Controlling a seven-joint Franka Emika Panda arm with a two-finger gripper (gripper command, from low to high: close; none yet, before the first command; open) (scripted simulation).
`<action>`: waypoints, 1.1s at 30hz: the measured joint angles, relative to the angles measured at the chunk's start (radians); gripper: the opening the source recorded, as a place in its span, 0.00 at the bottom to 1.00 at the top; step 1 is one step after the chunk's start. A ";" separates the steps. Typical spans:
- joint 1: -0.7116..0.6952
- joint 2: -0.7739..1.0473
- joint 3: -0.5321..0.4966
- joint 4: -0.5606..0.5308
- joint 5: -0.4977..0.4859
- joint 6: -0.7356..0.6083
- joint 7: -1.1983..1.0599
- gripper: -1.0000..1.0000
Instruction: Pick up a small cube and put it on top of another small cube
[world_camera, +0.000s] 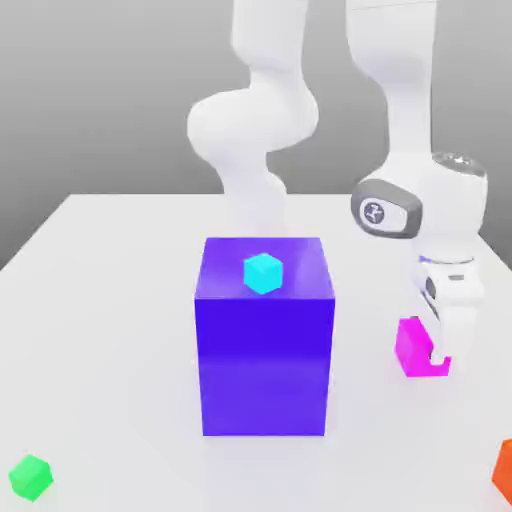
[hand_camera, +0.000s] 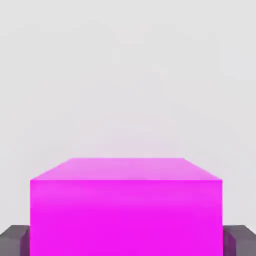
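With the tool (world_camera: 432, 350) clamped on the magenta cube (world_camera: 412, 346), seemingly square, lift straight off the table (world_camera: 120, 300) before carrying it toward the cyan cube (world_camera: 263, 273).

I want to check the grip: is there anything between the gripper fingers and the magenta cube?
Nothing. In the hand view the gray fingers press straight against both sides of the magenta cube; no gap or other object shows.

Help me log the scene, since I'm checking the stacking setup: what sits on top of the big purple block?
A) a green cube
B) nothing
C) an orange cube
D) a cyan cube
D: a small cyan cube rests on the purple block's top face.
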 joint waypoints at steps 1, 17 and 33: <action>-0.001 0.000 0.000 0.000 -0.001 -0.001 0.001 0.00; -0.188 -0.161 -0.060 0.121 0.215 -0.288 -0.158 0.00; -0.684 0.049 -0.474 0.489 0.334 -0.474 -0.078 0.00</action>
